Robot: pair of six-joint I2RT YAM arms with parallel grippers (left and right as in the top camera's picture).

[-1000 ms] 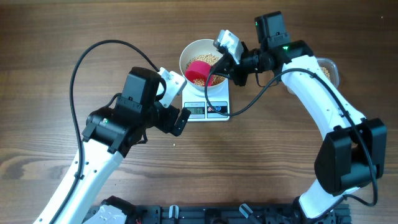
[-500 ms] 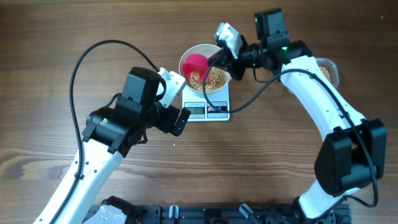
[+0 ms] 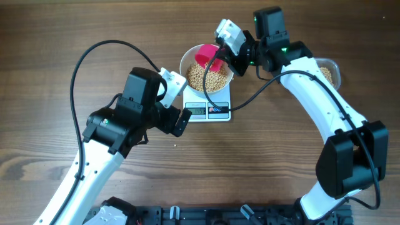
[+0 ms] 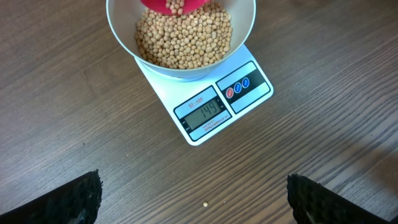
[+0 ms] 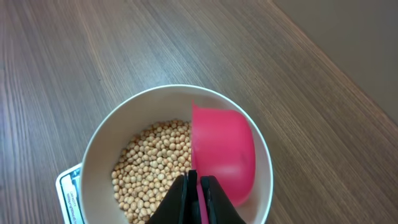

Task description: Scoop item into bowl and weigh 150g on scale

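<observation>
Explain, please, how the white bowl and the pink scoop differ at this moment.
The bowl is glossy white; the pink scoop is smaller and fits within its rim. The bowl sits upright on the scale; the scoop is tipped over it, clamped in the right gripper. The bowl holds a heap of beans; the scoop shows only a few at its lip. Both are round, open vessels.

A pink scoop [image 5: 221, 146] juts forward from the right jaws, its handle pinched between them and its cup tipped on its side. A clear plastic tub [image 3: 335, 69] stands on the brown wooden table [image 3: 50, 37], well to the right of the right jaws and partly hidden.
</observation>
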